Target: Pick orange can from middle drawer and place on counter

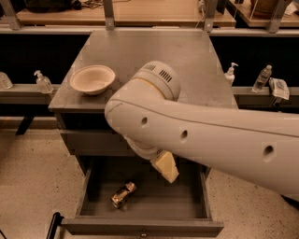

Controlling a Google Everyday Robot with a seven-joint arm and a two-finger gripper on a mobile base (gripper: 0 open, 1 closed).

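Observation:
The orange can [123, 194] lies on its side on the dark floor of the open middle drawer [88, 198], left of centre. My gripper [166, 166] hangs from the big white arm above the drawer's middle, to the right of the can and higher, apart from it. Only its pale yellowish finger end shows. The grey counter [154, 56] is above, partly hidden by my arm.
A cream bowl [92, 79] sits on the counter's left front corner. Clear bottles [43, 82] stand on a shelf at left and others [263, 78] at right. A light wooden benchtop [140, 14] runs along the back. A dark object [53, 224] is by the drawer's left front.

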